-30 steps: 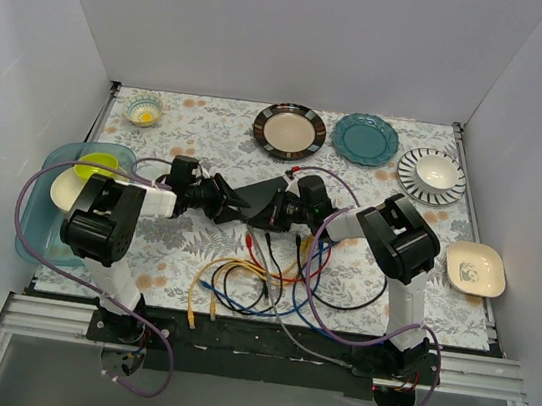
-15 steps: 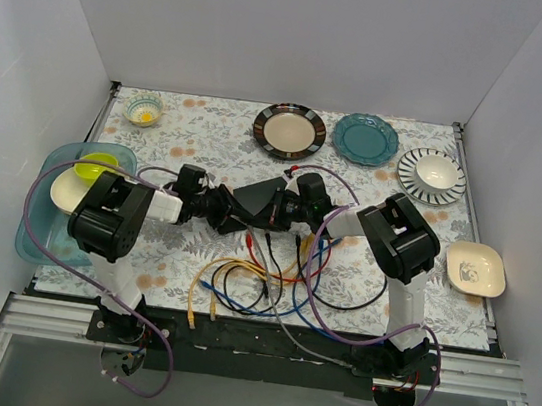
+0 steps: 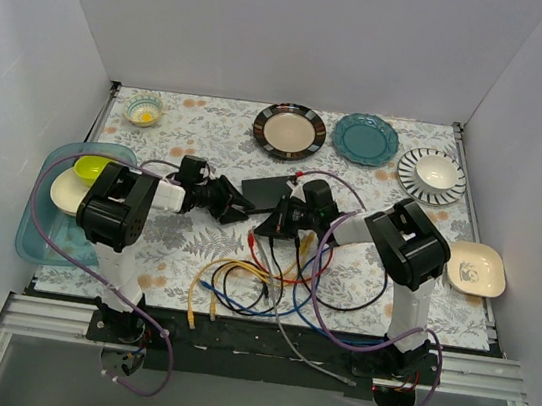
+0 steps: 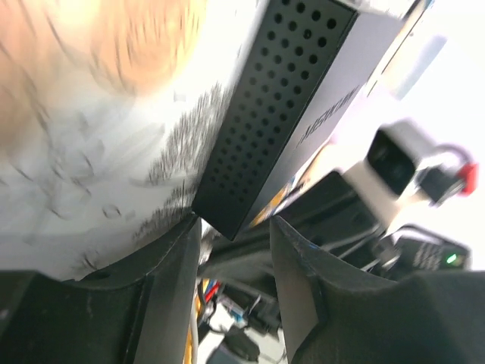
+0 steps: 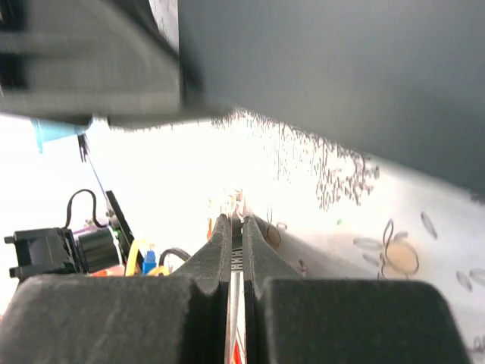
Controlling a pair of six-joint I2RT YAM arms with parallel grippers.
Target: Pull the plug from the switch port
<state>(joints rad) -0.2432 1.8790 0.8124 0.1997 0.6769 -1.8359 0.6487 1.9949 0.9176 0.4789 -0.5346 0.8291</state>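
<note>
The switch (image 3: 273, 190), a flat black box, lies on the flowered table between the two arms. In the left wrist view its perforated end (image 4: 280, 106) hangs just beyond my left gripper (image 4: 235, 227), whose jaws stand apart with only the switch's corner near their tips. My left gripper (image 3: 238, 206) sits at the switch's left end. My right gripper (image 3: 271, 226) is just in front of the switch. In the right wrist view it (image 5: 236, 221) is shut on a clear plug (image 5: 236, 202) with a grey cable, clear of the dark switch body (image 5: 341, 68).
A tangle of coloured cables (image 3: 260, 282) lies in front of the switch. A brown-rimmed plate (image 3: 288, 130), a teal plate (image 3: 366, 138) and a striped plate (image 3: 431, 175) stand at the back. A blue tray (image 3: 40, 231) is left, a white bowl (image 3: 475, 268) right.
The switch was tilted up between the grippers and now lies flat. My left gripper is still part open and has moved only a little. My right gripper has moved slightly away with the plug.
</note>
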